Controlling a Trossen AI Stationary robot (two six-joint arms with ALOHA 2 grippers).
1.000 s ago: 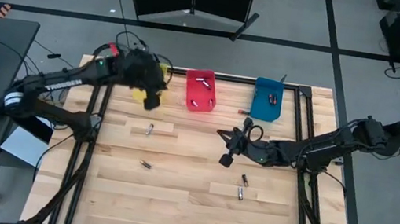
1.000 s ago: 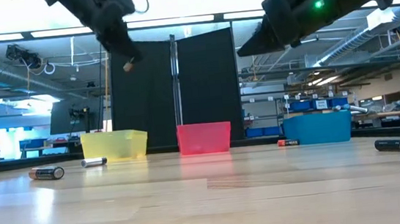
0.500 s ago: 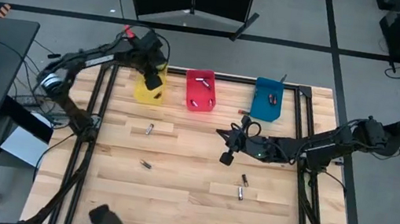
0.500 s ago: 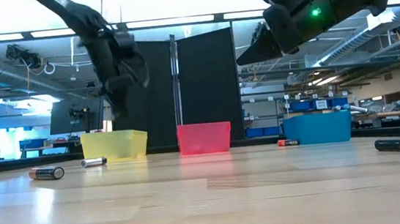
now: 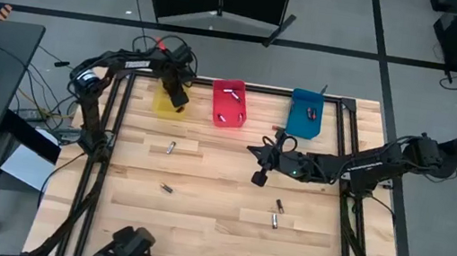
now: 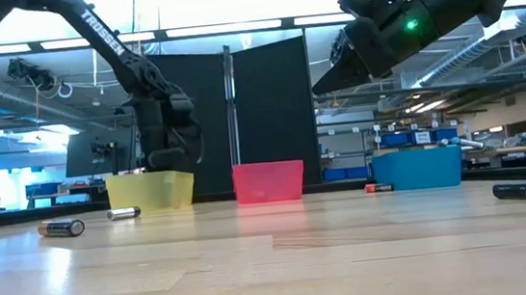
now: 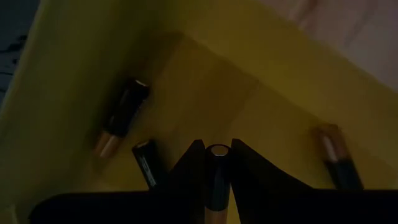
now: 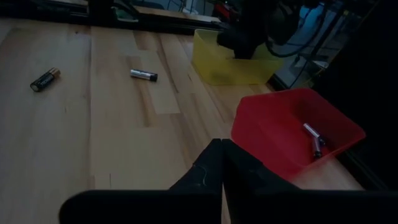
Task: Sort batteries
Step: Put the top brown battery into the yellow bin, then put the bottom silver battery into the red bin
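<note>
Nearest the front edge of the pale wood-plank tabletop [image 5: 195,232] lie two small cylindrical batteries [image 5: 276,214], one dark and one silvery, right of centre, touching or nearly so, w/ bare boards all round them. Left of those, a dark short battery [image 5: 166,188] lies alone mid-table. Further back and left, a silvery slim battery [image 5: 171,148] sits on a lighter plank patch, also seen from the right wrist cam [image 8: 143,75]. Wide open wood between these loose cells; black frame rails run along the left and right table edges.

Right gripper [image 5: 259,180] hangs above the table's centre-right, well clear of the surface in the low view [image 6: 326,76]; its fingers are closed together w/ nothing between them, per its wrist cam.

Behind it, a small reddish battery [image 5: 276,128] lies near the far edge, between the red and blue bins.

Along the far edge, L to R: yellow plastic bin [image 5: 159,104], red plastic bin [image 5: 218,108] w/ silvery cells inside [image 8: 314,140], blue plastic bin [image 5: 295,120] holding dark cells [image 5: 310,113]. Narrow gaps between the bins.

Left gripper [image 5: 178,97] is down over the yellow bin, reaching into it. Its fingers are barely apart, pinching a dark gold-ended battery [image 7: 217,174] upright between the tips. Three more dark cells [image 7: 122,115] lie on the yellow floor, near the walls.
</note>
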